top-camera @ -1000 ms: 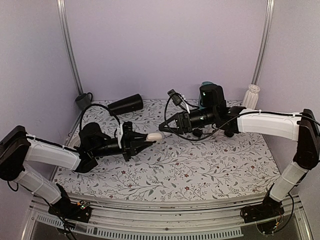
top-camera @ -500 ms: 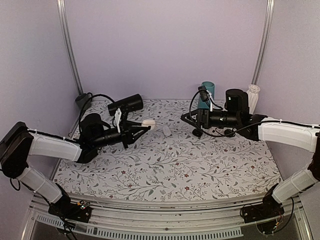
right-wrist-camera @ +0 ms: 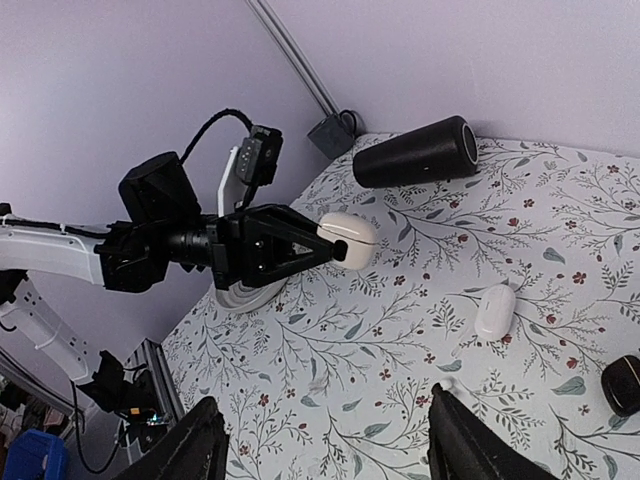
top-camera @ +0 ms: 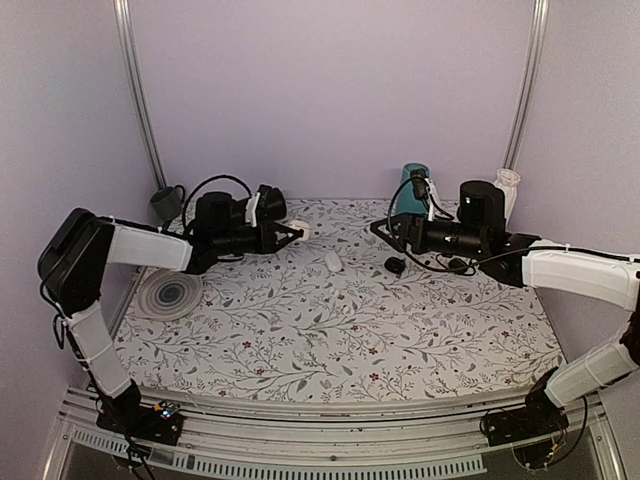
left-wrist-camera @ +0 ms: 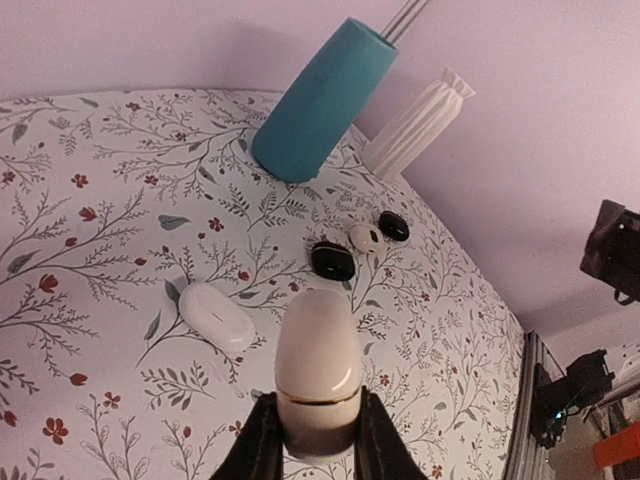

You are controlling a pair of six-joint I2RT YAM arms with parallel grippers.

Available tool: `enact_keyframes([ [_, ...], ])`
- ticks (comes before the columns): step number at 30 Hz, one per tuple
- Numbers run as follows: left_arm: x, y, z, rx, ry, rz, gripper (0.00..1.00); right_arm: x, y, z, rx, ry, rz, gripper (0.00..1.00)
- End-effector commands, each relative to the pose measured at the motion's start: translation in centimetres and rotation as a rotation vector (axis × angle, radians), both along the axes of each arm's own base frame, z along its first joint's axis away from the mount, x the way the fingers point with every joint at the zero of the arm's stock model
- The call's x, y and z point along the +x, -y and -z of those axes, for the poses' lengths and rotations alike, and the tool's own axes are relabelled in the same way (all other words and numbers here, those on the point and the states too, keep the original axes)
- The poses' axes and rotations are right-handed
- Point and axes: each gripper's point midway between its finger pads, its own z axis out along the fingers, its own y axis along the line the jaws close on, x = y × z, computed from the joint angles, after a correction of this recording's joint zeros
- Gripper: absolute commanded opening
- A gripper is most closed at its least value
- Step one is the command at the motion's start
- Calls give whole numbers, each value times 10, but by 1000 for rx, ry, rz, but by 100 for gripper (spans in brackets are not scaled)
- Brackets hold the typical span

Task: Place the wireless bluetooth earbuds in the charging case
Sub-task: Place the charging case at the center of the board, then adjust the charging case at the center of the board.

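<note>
This is a robotics lab test cell, not a lived-in room. In the top view two white-and-black robot arms, the left arm (top-camera: 145, 247) and the right arm (top-camera: 575, 272), are bolted to a slotted aluminium rail (top-camera: 330, 455) along the bottom edge, with exposed wiring at their bases. Plain lavender panels (top-camera: 330, 90) close in the back and sides, framed by bare metal posts (top-camera: 138, 90) at upper left and upper right. The table (top-camera: 340, 340) is covered with a floral printed cloth. At the lower left of the right wrist view, past the cloth's edge, stand a blue bin (right-wrist-camera: 30, 460) and dark equipment.
</note>
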Motion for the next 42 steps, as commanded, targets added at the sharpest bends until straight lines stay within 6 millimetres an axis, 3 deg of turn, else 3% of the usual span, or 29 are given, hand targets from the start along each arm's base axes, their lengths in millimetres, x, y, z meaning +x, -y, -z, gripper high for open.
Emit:
enact_keyframes([
  [1,21,-11,51,9,-252,-25,10,8,9,-8,9,24,53,69],
  [4,37,-17,83,25,-333,-51,11,9,11,-4,-1,15,68,69],
  [9,52,-21,116,83,-407,-73,19,11,15,2,-27,4,95,73],
  [16,58,-30,126,138,-402,-111,32,13,17,6,-49,1,107,74],
  [19,59,-34,125,158,-388,-126,38,14,17,7,-50,2,110,76],
  [23,60,-40,119,182,-362,-154,57,15,18,9,-55,0,113,78],
  [31,57,-55,95,220,-263,-210,62,17,19,16,-72,-22,130,86],
  [32,56,-56,78,207,-226,-217,63,18,20,17,-73,-24,136,88],
  [35,48,-62,64,203,-173,-231,64,21,23,20,-79,-33,163,97],
  [37,43,-66,55,203,-144,-238,72,24,26,21,-81,-35,189,99],
  [39,37,-70,47,204,-118,-247,95,27,29,22,-84,-37,212,99],
  [42,26,-72,38,204,-87,-244,96,34,34,27,-94,-56,262,99],
])
